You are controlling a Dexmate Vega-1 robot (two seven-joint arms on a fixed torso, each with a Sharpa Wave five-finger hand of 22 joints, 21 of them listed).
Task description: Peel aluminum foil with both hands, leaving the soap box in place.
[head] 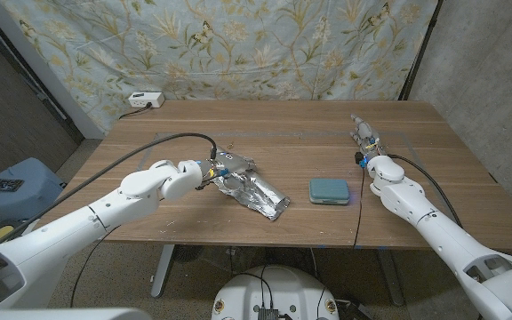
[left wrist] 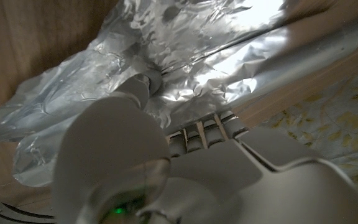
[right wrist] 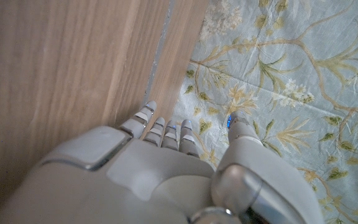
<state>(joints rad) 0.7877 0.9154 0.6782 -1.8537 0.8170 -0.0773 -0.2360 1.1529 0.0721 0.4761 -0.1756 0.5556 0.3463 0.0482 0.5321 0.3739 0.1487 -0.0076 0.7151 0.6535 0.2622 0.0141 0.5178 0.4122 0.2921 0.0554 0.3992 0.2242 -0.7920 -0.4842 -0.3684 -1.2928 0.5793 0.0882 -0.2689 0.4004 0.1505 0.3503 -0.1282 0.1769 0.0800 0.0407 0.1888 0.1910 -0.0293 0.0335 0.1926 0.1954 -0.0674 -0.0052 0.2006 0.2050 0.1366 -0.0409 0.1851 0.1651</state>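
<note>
- Head view first, nearest the robot: the aluminum foil [head: 254, 190] lies crumpled on the tabletop [head: 309, 133], its long axis slanting from the far left down toward the near right, where its near tip stops short of the soap box.
- Soap box [head: 330, 190], teal and bare, sits just right of that foil, apart from it and not wrapped in it.
- Left hand [head: 204, 170] is on the foil's left, far end, and the left wrist view shows its fingers [left wrist: 143, 87] pressing down into the shiny sheet; I cannot tell whether they actually pinch it or only press on it.
- So the foil runs away from those fingers toward the soap box, which means a pull to the left would likely draw the sheet away from the box.
- Farther back now: the right hand [head: 365, 135] is well beyond the soap box and to its right, far from the foil, fingers [right wrist: 166, 134] stretched out and holding nothing.
- Left arm is plainly the nearer one; the right would have to come back past the box to reach the foil's near tip.
</note>
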